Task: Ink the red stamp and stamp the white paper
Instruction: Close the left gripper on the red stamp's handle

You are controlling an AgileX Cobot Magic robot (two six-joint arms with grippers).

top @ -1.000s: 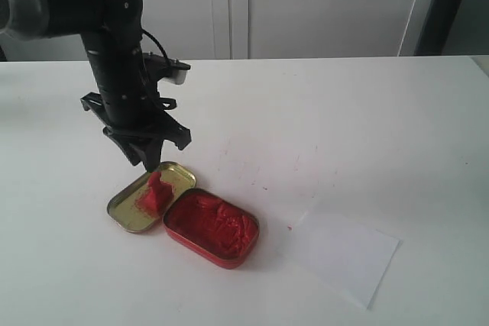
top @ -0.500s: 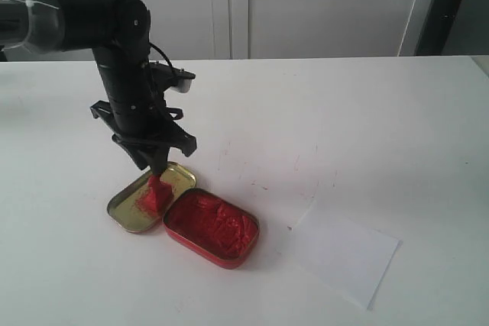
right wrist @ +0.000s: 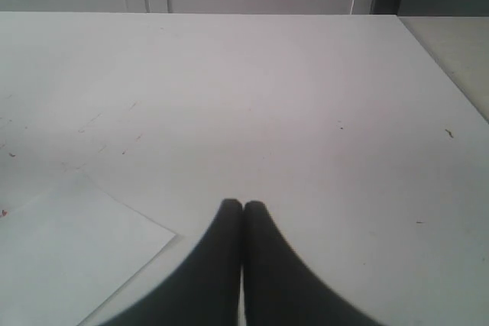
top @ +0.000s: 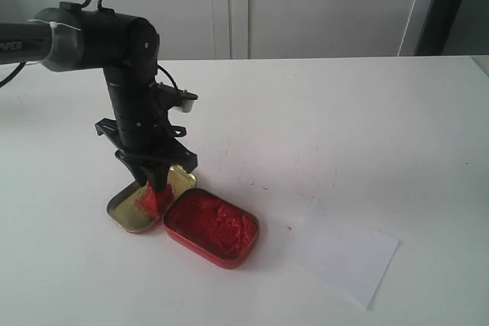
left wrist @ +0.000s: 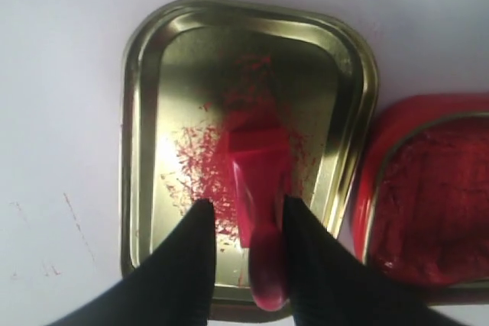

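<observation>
The red stamp (left wrist: 260, 181) stands in the gold tin lid (left wrist: 153, 112), on a smear of red paste. My left gripper (left wrist: 244, 208) is open and reaches down over it, one finger on each side of the handle; a gap shows at one finger, and the other is close against the handle. In the exterior view the left gripper (top: 155, 181) hides only the top of the red stamp (top: 151, 199). The white paper (top: 348, 253) lies flat at the front right. My right gripper (right wrist: 243, 205) is shut and empty, over the table beside the white paper (right wrist: 61, 242).
The open red tin of ink paste (top: 212, 227) lies against the gold lid (top: 126, 211), between the lid and the paper. Faint red marks (top: 260, 181) dot the white tabletop behind the tin. The right arm does not show in the exterior view.
The left arm has come down and slightly forward; its open fingers, above the lid a second ago, now straddle the stamp. Stamp, tins and paper have not moved.
</observation>
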